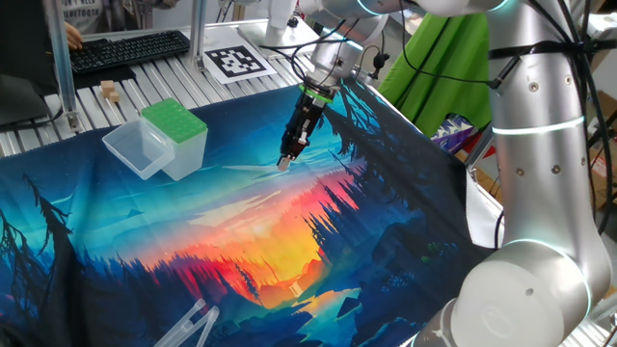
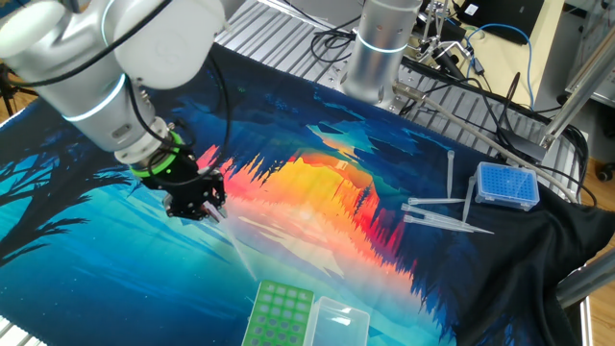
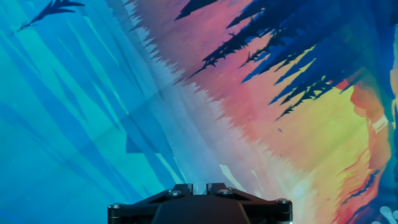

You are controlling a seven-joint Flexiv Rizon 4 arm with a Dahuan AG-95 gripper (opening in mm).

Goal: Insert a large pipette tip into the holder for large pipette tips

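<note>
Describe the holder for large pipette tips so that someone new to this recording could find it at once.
On the mat printed with a sunset forest, look toward the side nearest the black keyboard. The holder is a frosted white box with a bright green perforated top, its clear lid hinged open.

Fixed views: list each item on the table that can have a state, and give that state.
Green-topped, frosted-sided tip holder: upright, clear hinged lid swung open.
Clear plastic tubes: lying flat on the printed cloth.
Small blue perforated box: upright.
Black two-finger gripper: low over the cloth; open or shut unclear.
</note>
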